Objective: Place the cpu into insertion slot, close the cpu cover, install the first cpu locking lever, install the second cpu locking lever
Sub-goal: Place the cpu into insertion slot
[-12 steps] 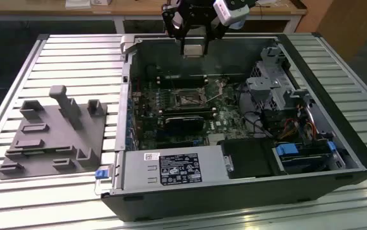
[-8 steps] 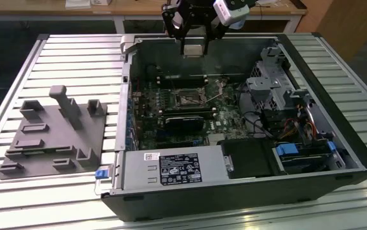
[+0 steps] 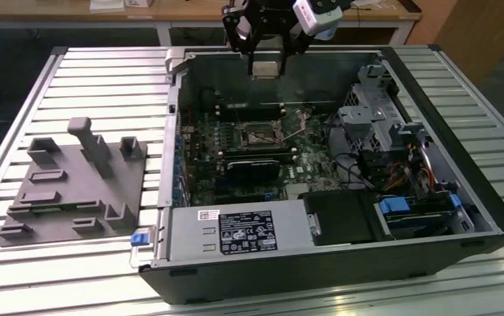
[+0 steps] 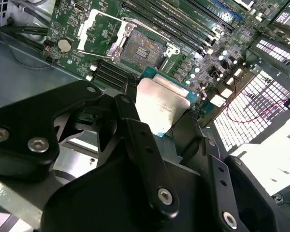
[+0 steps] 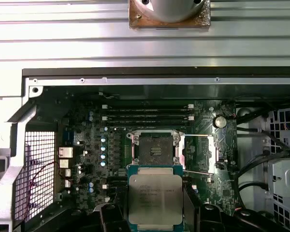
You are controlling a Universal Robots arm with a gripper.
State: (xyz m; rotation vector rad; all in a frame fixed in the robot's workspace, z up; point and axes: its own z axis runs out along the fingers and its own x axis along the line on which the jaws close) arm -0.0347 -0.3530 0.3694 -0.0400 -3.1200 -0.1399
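My gripper [image 3: 266, 64] hangs above the board in the open computer case, shut on the cpu [image 3: 265, 68]. The cpu is a flat square chip with a silver face, pinched by its edges in both wrist views [image 4: 162, 104] [image 5: 155, 199] between the black fingers [image 4: 137, 140]. The insertion slot [image 3: 256, 133] [image 5: 154, 149] [image 4: 142, 46] lies open and bare on the green board, well below the chip. The cpu cover [image 5: 199, 152] [image 4: 97, 29] is swung open beside the slot. A thin locking lever [image 5: 199, 172] sticks out near it.
The case [image 3: 462, 197] stands on a slatted metal table [image 3: 102, 79]. A grey fixture block [image 3: 68, 184] lies at the exterior view's left. Inside are a power supply [image 3: 234, 232], a black card [image 3: 252, 168], a drive cage with cables [image 3: 383, 125] and memory slots [image 5: 147, 113].
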